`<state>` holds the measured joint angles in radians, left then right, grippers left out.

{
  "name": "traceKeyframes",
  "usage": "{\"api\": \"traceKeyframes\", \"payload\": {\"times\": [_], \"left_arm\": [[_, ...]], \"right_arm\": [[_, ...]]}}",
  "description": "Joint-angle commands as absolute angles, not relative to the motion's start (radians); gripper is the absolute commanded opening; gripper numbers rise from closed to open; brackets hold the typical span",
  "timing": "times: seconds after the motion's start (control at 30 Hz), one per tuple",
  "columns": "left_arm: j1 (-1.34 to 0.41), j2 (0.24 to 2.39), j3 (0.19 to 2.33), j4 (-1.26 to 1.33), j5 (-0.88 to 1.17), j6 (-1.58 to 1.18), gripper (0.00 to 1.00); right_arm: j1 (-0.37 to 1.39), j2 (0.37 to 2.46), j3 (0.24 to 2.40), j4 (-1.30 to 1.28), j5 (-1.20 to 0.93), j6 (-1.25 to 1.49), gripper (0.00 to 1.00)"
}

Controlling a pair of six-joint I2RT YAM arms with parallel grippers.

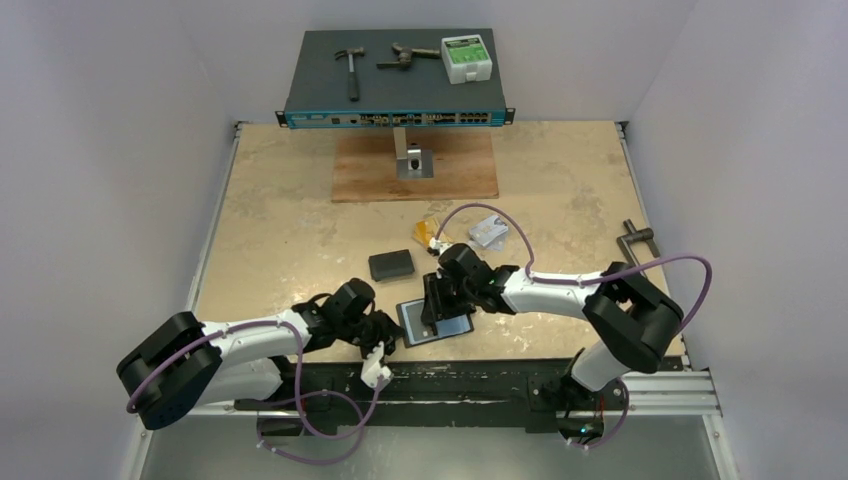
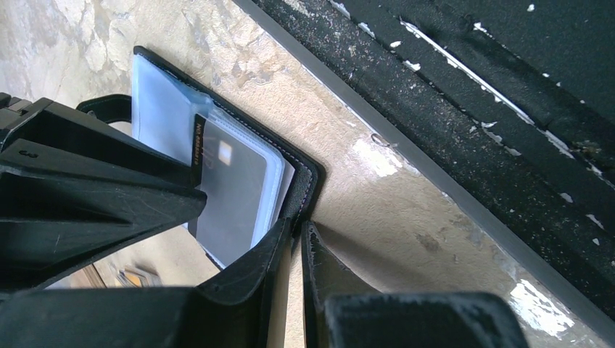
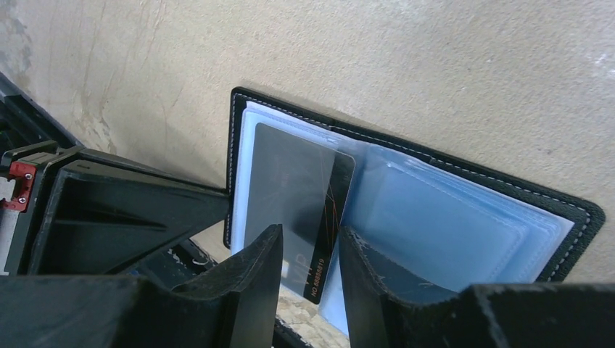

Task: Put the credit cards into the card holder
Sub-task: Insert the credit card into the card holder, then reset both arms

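Holder lies open at table's 6 o'clock edge. Right gripper straddles dark card; left gripper clamps holder's edge. Risk: the card, if skewed, snagging on a pocket lip and buckling.

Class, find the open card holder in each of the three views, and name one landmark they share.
Top external: card holder low centre, between the grippers.
Left wrist: centre-left, behind the fingers.
Right wrist: centre to right.
Shared landmark: the dark card in its clear pockets.
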<state>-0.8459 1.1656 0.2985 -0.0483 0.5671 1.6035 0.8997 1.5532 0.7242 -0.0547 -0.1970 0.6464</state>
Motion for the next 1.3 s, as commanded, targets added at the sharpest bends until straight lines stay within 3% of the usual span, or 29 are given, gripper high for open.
{"api": "traceKeyframes", "payload": {"times": [0.0,0.43,0.67,0.97,1.1,1.27], "left_arm": [[-0.856,1.159,0.284,-0.036,0.583,1.582,0.10],[-0.860,1.151,0.280,-0.029,0.578,1.573,0.10],[-0.860,1.131,0.277,-0.044,0.556,1.567,0.09],[-0.860,1.109,0.277,-0.055,0.541,1.567,0.09],[-0.859,1.097,0.296,-0.059,0.518,1.525,0.09],[-0.860,1.062,0.358,-0.117,0.456,1.405,0.21]], "right_arm": [[0.925,1.573,0.767,-0.053,-0.195,0.635,0.34],[0.974,1.564,0.810,-0.094,-0.192,0.613,0.33],[0.951,1.496,0.802,-0.130,-0.151,0.627,0.47],[0.918,1.507,0.863,-0.151,-0.092,0.611,0.46],[0.825,1.479,0.892,-0.177,-0.077,0.581,0.47],[0.684,1.421,0.939,-0.232,-0.013,0.532,0.58]]}}
